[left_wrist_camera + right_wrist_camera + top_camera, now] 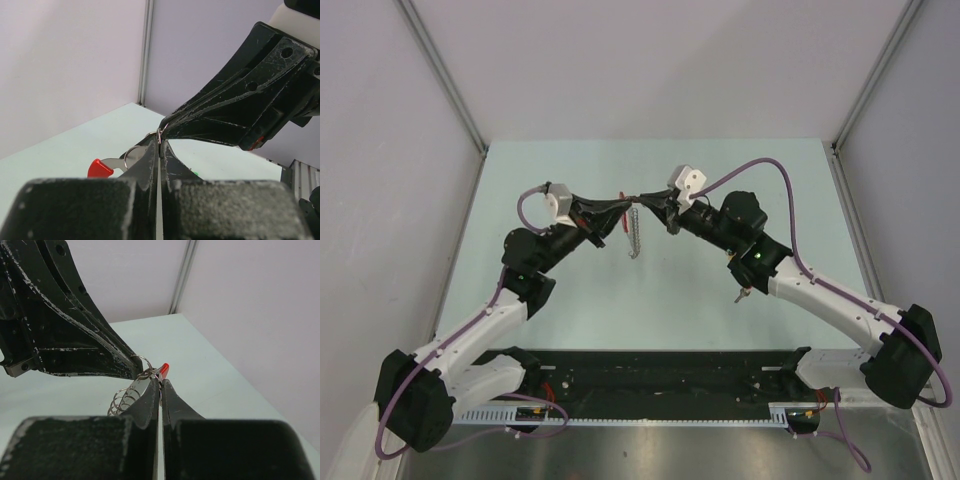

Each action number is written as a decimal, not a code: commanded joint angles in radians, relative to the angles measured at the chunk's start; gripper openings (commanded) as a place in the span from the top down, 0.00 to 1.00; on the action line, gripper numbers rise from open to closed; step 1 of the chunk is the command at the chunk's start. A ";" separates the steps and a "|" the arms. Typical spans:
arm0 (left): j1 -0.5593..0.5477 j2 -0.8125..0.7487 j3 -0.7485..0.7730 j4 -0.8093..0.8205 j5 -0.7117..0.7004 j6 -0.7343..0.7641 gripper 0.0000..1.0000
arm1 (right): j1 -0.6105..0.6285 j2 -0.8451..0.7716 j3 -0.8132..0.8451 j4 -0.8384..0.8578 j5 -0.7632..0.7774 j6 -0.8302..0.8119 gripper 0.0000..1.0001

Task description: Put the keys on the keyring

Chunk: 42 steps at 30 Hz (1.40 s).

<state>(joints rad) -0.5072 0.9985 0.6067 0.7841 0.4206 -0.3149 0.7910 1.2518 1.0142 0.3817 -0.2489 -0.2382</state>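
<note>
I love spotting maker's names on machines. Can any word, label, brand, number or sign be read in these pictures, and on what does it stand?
None: no text can be read in any view.
The black-and-white left arm, right arm, the black fingers and the pale green table show no lettering.
The green light on the right arm is only a lamp.

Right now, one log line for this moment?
left gripper: shut on keyring | right gripper: shut on keyring | red key: beside left fingers | metal rings: dangling between grippers
</note>
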 commanded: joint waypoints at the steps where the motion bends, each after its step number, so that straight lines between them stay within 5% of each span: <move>1: 0.002 -0.020 0.004 0.061 0.004 -0.019 1.00 | 0.002 -0.022 0.050 0.014 -0.001 -0.044 1.00; 6: 0.002 -0.018 0.005 0.060 0.006 -0.024 0.97 | 0.001 -0.025 0.050 0.005 -0.023 -0.052 1.00; 12: 0.003 -0.037 0.037 -0.026 0.012 0.019 0.72 | 0.004 -0.028 0.050 -0.001 -0.012 -0.065 1.00; 22: 0.030 -0.052 0.318 -0.690 0.076 0.278 0.50 | 0.017 -0.046 0.050 -0.053 0.014 -0.130 1.00; 30: 0.029 0.041 0.600 -1.175 0.047 0.342 0.48 | 0.028 -0.045 0.050 -0.073 0.030 -0.153 1.00; 42: 0.030 0.127 0.703 -1.301 0.090 0.356 0.54 | 0.051 -0.034 0.050 -0.084 0.040 -0.174 1.00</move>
<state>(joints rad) -0.4843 1.1088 1.2510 -0.4595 0.4744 0.0170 0.8314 1.2415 1.0195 0.2592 -0.2237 -0.3943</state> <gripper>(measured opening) 0.479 0.011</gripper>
